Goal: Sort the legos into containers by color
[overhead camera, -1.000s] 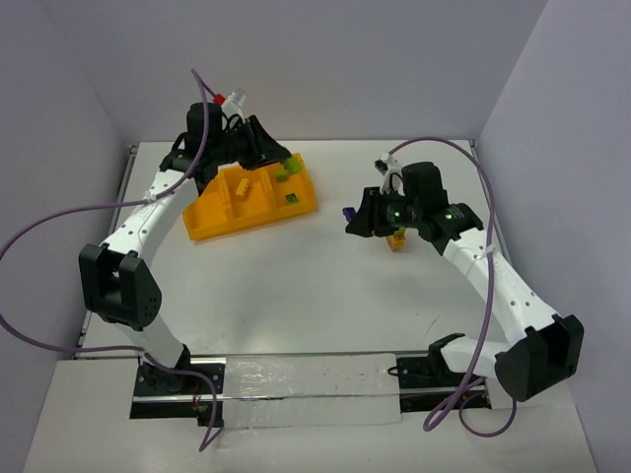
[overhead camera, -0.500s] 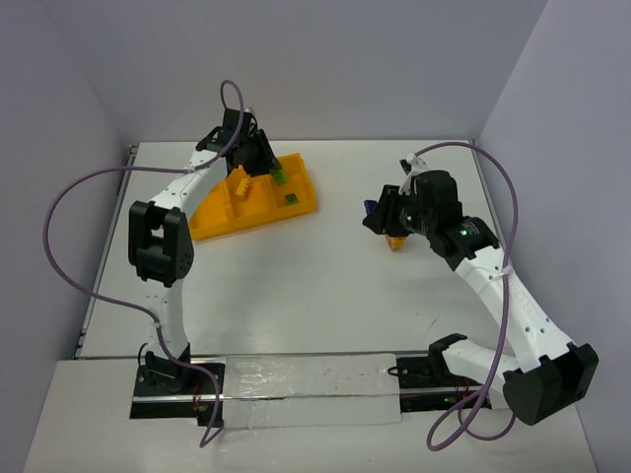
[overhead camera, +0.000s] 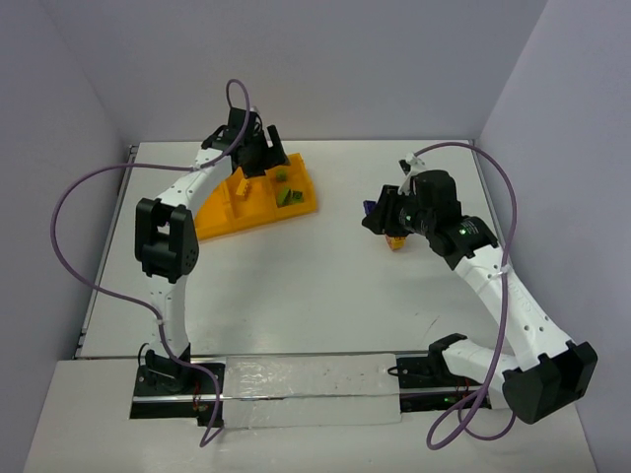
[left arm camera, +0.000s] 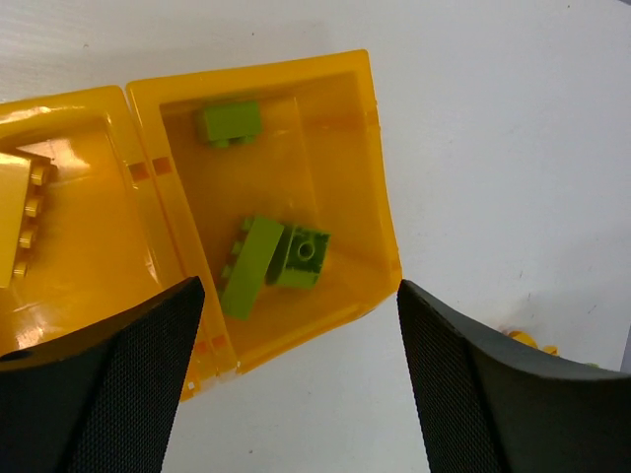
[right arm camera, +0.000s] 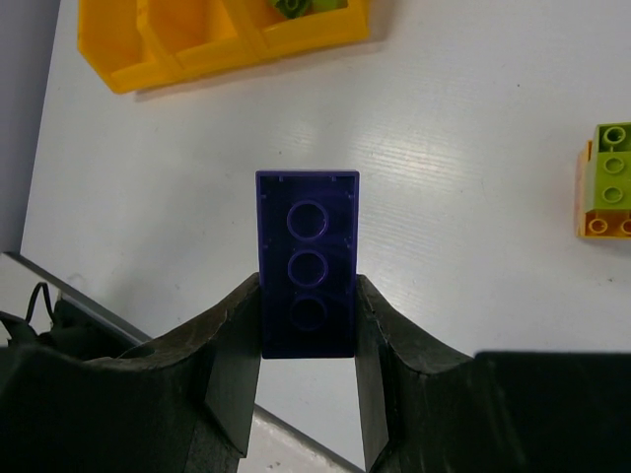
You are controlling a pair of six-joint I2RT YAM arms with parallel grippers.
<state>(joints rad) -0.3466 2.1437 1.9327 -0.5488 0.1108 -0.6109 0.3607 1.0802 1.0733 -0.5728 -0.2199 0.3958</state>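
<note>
- Parted since a moment ago above the tray point(left arm camera: 380, 197): left jaws, now spread wide with nothing between them.
- White desk point(overhead camera: 296, 296) beneath everything.
- Left arm point(overhead camera: 182, 187) stretched to the far side, over the tray's end compartment; right arm point(overhead camera: 493, 281) bent toward the desk's middle.
- Orange-yellow tray at the far left of the desk, well apart from the right jaws.
- Right jaws pinching the long sides of a dark purple brick point(right arm camera: 307, 256), held above the desk.
- Lying in that end compartment: three lime green bricks point(left arm camera: 251, 266), two touching, one apart near the far wall.
- In the neighbouring compartment, a yellow brick point(left arm camera: 20, 212) at the edge of the left wrist view.
- On the desk near the right jaws, a small stack point(right arm camera: 609, 182), green on orange.
</note>
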